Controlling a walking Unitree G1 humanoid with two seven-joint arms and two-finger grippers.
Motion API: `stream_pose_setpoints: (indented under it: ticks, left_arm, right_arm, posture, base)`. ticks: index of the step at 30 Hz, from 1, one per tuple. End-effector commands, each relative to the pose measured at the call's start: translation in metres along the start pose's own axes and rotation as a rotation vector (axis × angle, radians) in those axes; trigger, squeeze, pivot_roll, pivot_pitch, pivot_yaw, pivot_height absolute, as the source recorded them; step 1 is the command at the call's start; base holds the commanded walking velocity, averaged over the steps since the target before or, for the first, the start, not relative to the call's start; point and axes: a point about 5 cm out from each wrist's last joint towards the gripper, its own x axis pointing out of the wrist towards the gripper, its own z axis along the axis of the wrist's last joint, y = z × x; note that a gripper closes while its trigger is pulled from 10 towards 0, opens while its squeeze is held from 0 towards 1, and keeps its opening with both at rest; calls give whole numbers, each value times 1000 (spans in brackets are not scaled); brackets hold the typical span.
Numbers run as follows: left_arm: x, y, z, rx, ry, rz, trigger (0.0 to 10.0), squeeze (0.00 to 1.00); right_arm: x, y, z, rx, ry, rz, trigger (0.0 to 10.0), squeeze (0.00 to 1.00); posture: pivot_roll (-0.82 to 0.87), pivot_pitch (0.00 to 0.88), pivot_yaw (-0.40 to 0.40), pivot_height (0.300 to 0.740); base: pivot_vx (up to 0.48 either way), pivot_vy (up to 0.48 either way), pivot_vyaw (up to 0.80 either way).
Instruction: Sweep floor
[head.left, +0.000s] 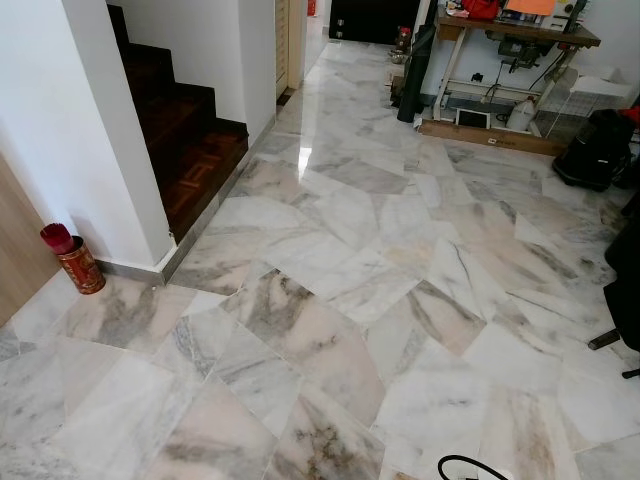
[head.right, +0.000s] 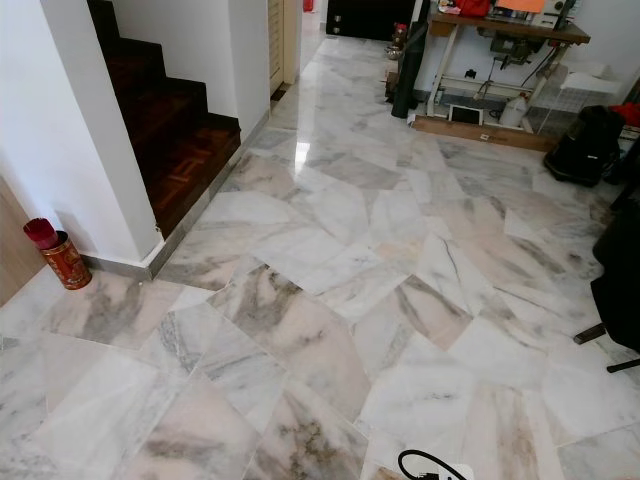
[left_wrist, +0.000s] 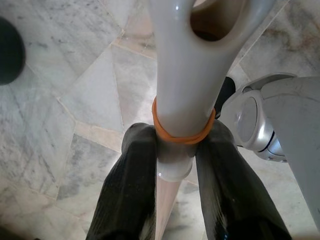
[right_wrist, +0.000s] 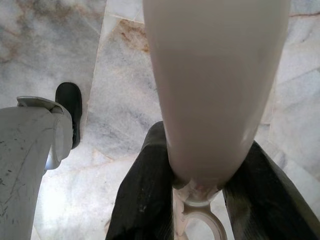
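The pale marble floor (head.left: 330, 270) stretches ahead from my feet to a far doorway, and I see no plain dirt on it. In the left wrist view my left gripper (left_wrist: 175, 165) is shut on a white plastic handle (left_wrist: 185, 75) with an orange band (left_wrist: 182, 135) and a hanging hole at its end. In the right wrist view my right gripper (right_wrist: 197, 185) is shut on a wide white tapered handle (right_wrist: 215, 85). The heads of both tools are hidden, and I cannot tell whether the two handles belong to one tool.
Dark wooden stairs (head.left: 190, 140) rise at the left behind a white wall, with a red tin (head.left: 78, 262) at the wall's foot. A work table (head.left: 520, 35) and a black bag (head.left: 600, 150) stand at the far right. Dark furniture (head.left: 625, 270) lines the right edge. A black cable (head.left: 470, 465) loops near my feet.
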Motion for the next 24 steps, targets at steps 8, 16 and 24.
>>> stream_pose_setpoints:
  ticks: [8, 16, 24]
  left_arm:
    - [-13, 45, -38, 41, 2, -50, 10000, 0]
    - [-13, 45, -38, 41, 2, -50, 10000, 0]
    - [-13, 45, -38, 41, 2, -50, 10000, 0]
  right_arm:
    - [-16, 65, 65, -68, -304, 285, 10000, 0]
    - [-16, 65, 65, -68, -304, 285, 10000, 0]
    - [-16, 65, 65, -68, -304, 285, 10000, 0]
  posture:
    - [95, 16, -64, 740]
    - [95, 16, -64, 740]
    - [95, 16, -64, 740]
  base:
    - [0, 0, 0]
    - [0, 0, 0]
    - [0, 0, 0]
